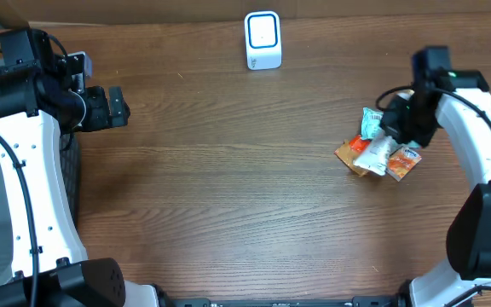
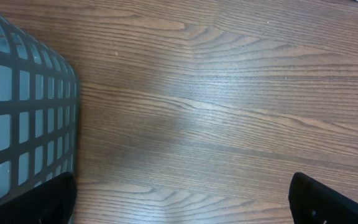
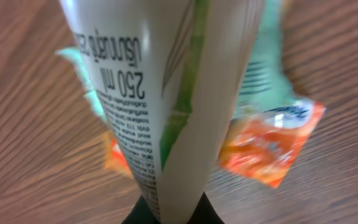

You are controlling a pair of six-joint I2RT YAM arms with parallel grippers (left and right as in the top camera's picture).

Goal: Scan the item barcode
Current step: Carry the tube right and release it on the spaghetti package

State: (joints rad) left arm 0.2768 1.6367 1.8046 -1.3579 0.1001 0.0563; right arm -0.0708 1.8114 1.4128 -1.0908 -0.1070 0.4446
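A white tube [image 3: 166,93] with green stripe and black print fills the right wrist view, pinched at its flat end by my right gripper [image 3: 169,214], which is shut on it. From overhead the white tube [image 1: 373,153] lies over a pile of packets at the right, with my right gripper [image 1: 397,128] above it. Orange packets [image 3: 269,146] and a teal packet [image 3: 263,62] lie beneath it. The white barcode scanner [image 1: 262,39] stands at the table's far middle. My left gripper [image 1: 118,107] hovers open at the far left, holding nothing.
A dark mesh basket [image 2: 23,106] sits at the left edge, beside my left gripper. Bare brown wooden tabletop [image 1: 228,188] spreads between the two arms. A brown packet [image 1: 349,156] lies at the pile's left side.
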